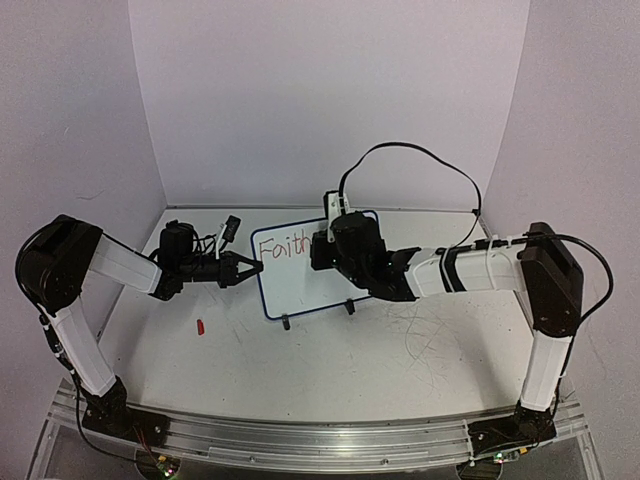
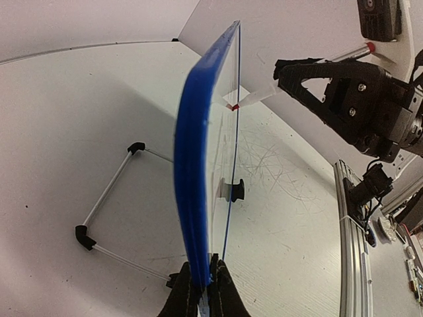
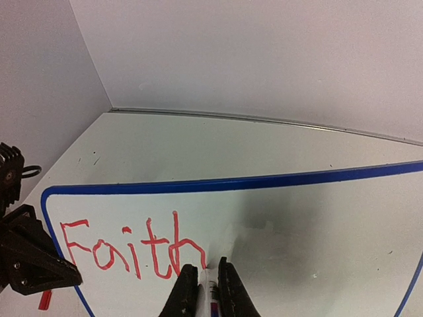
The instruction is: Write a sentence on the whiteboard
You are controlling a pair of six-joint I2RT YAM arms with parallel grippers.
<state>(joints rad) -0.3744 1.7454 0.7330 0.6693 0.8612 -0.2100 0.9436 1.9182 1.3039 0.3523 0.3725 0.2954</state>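
At the table's point(image 1: 400, 350) middle, left gripper point(image 1: 252, 267) clamps the whiteboard point(image 1: 310, 290) steady; right gripper point(image 3: 207, 265) pinches a marker point(image 3: 210, 294), tip beside "Faith" point(image 3: 132, 247).

Left arm point(image 1: 120, 265) folded inward, left gripper point(image 2: 205, 284) closed, right arm point(image 1: 480, 268) stretched leftward, right gripper point(image 3: 207, 284) closed.

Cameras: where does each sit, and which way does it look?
Top external: high behind the robot, looking down; left arm and right arm show, left end effector and right end effector at the whiteboard.
Left wrist: rides the left arm, sighting along the board's blue edge pinched in its fingers.
Right wrist: rides the right arm, facing the board's front; its fingers hold a marker by red "Faith".
Shared: both wrist views show the marker.
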